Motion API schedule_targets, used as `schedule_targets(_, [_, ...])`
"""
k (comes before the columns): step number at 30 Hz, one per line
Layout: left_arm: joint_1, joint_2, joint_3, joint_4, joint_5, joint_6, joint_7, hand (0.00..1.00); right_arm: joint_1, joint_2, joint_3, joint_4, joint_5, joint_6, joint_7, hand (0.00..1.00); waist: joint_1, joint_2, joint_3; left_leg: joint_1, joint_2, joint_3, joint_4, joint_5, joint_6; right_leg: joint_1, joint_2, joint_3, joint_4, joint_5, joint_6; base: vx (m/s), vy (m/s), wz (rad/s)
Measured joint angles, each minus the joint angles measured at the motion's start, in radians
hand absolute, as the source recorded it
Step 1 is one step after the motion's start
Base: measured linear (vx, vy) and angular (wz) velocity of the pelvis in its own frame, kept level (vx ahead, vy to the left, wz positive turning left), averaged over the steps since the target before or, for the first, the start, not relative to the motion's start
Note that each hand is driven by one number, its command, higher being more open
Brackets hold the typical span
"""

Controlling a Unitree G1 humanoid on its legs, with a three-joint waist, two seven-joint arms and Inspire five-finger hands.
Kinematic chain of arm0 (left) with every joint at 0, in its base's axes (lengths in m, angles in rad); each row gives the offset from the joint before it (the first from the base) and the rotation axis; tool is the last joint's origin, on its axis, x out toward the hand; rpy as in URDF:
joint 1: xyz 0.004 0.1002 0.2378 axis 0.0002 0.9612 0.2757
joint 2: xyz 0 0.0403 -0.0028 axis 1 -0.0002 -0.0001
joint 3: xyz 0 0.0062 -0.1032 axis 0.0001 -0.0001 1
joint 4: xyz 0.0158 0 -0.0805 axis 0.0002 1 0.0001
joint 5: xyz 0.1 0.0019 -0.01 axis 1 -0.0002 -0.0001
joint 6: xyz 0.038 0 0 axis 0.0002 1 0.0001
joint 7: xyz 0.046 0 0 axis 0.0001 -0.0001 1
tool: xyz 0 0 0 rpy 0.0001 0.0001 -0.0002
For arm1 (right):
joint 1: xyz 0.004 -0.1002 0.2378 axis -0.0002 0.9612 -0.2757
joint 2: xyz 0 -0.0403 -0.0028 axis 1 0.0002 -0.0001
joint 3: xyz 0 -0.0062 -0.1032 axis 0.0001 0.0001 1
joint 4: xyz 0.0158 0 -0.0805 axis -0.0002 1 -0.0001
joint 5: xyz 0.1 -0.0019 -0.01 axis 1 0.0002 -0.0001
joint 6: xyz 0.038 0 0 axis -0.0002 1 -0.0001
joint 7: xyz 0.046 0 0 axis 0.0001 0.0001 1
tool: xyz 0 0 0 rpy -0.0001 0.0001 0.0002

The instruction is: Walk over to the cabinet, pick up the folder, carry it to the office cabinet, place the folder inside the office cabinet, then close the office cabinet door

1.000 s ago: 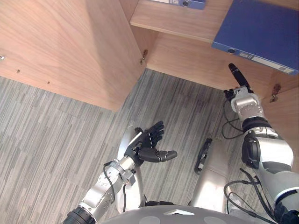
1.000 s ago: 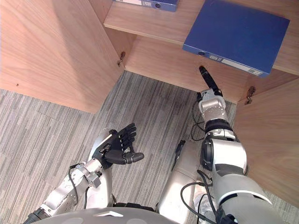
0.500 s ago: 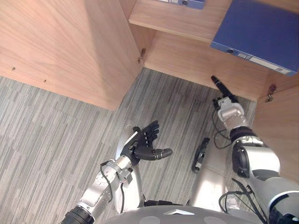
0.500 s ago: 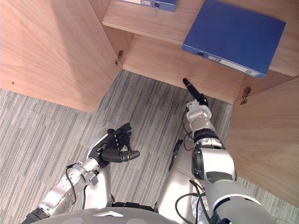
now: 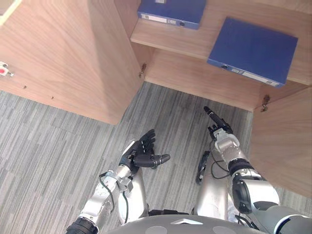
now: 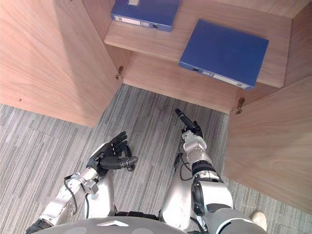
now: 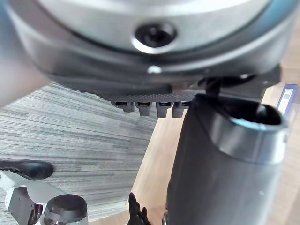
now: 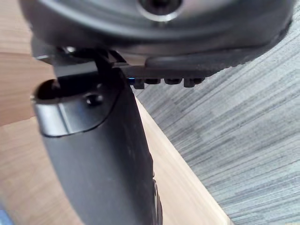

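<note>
cabinet (image 5: pixel 195 73) open | door (image 5: pixel 63 53) swung wide off cabinet's left | folder (image 5: pixel 253 51) on cabinet shelf, placed we judge | left robot hand (image 5: pixel 138 155), right robot hand (image 5: pixel 218 126) below cabinet, released, empty | next: we push door shut

— What's the floor like?
— Grey carpet (image 5: pixel 58 136) with fine streaks, running right up to the cabinet (image 5: pixel 204 78).
— And the cabinet itself?
— Light wood, both doors swung wide. The left door (image 5: pixel 63 53) stands out over the carpet on the cabinet's left side, the right door (image 5: pixel 285 141) on its right side. Each hangs on a small metal hinge (image 5: pixel 142 69) at the cabinet's front corner. A shelf (image 5: pixel 165 35) crosses inside, above the cabinet's bottom board.
</note>
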Motion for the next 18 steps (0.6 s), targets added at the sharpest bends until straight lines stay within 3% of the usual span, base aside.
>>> schedule_targets(9, [0.044,-0.065,0.049,0.032,0.063,0.003,0.001,1.0,0.108,0.085,-0.007,-0.054,-0.076,-0.003,0.037,1.0,0.002,-0.016,-0.01,0.161,-0.036,0.045,-0.214,0.082,-0.005,0.152,0.017,-0.037,-0.214,0.092,0.0,0.02,0.022,-0.02])
schedule_targets(18, [0.051,-0.133,0.139,0.063,0.104,0.004,0.022,1.0,0.158,0.11,-0.007,-0.1,-0.091,-0.004,0.045,1.0,0.001,-0.024,-0.016,0.214,-0.034,0.061,-0.238,0.085,-0.01,0.192,0.027,-0.027,-0.242,0.106,-0.001,0.0,-0.001,-0.06])
